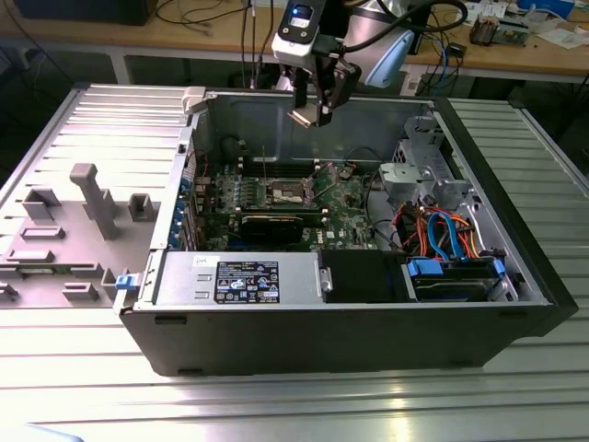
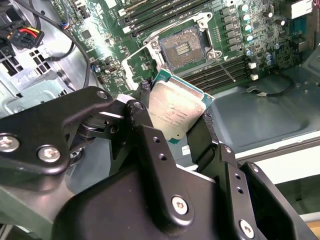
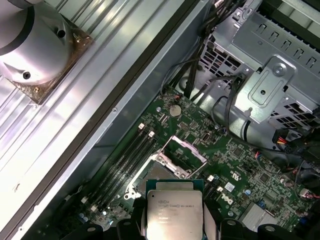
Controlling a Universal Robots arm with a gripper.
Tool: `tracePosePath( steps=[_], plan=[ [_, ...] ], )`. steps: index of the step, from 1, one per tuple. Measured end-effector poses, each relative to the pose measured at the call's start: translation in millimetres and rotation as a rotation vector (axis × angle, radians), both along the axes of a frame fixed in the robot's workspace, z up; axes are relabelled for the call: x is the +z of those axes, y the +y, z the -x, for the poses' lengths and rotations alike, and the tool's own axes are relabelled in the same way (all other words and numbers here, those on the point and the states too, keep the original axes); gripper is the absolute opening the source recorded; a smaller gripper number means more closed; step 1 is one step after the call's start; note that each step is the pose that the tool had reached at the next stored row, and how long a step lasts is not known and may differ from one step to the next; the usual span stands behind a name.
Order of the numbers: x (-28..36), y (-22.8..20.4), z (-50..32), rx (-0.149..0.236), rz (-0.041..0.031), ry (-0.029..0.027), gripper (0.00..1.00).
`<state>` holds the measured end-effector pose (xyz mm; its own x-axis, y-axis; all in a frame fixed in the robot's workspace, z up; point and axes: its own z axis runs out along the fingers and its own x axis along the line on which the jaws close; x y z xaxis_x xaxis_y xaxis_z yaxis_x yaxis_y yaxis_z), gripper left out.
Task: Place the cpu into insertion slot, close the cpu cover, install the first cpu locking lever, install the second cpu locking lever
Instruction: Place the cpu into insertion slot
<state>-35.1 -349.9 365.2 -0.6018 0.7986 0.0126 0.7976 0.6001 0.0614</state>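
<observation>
My gripper [image 1: 309, 112] hangs above the open computer case, shut on the cpu [image 1: 301, 117]. The cpu [image 2: 175, 109] is a silver-topped square chip with a green edge, pinched between the black fingers [image 2: 206, 127] and held well above the green motherboard [image 1: 345, 198]. Below it lies the insertion slot [image 2: 182, 47], a square socket with a dark centre and a metal rim, empty. In the first wrist view the cpu [image 3: 173, 212] overlaps the near edge of the insertion slot [image 3: 162, 174]. The cpu cover [image 3: 186, 150] stands raised beyond the socket. A thin locking lever [image 2: 226, 69] sticks up beside it.
Long black memory slots [image 2: 220, 72] flank the socket. A grey drive cage [image 1: 416, 175] and orange and blue cables [image 1: 442, 230] fill the case on the exterior view's right. A labelled power supply [image 1: 247, 281] lines the near wall. Grey fixtures [image 1: 92, 198] stand outside on the exterior view's left.
</observation>
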Motion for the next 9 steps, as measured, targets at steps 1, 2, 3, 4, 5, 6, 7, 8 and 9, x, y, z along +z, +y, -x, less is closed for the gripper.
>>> tracePosePath(
  steps=[1, 2, 3, 4, 5, 6, 7, 8, 9],
  plan=[
    [0.0, 0.0, 0.0, -0.009, 0.0001, 0.0000, 0.54],
    [0.0, 0.0, 0.0, -0.011, 0.0002, 0.0000, 0.54],
    [-0.1, 0.0, 0.0, -0.011, 0.0001, 0.0000, 0.54],
    [-0.1, 0.0, 0.0, -0.011, 0.0001, 0.0000, 0.54],
    [-0.1, 0.0, 0.0, -0.011, 0.0001, -0.0001, 0.54],
    [-0.1, 0.0, 0.0, -0.011, 0.0001, -0.0001, 0.54],
    [0.0, 0.0, 0.0, -0.011, 0.0002, -0.0001, 0.54],
    [-0.1, 0.0, 0.0, -0.011, 0.0001, 0.0000, 0.54],
    [-0.1, 0.0, 0.0, -0.011, 0.0001, 0.0000, 0.54]
  ],
)
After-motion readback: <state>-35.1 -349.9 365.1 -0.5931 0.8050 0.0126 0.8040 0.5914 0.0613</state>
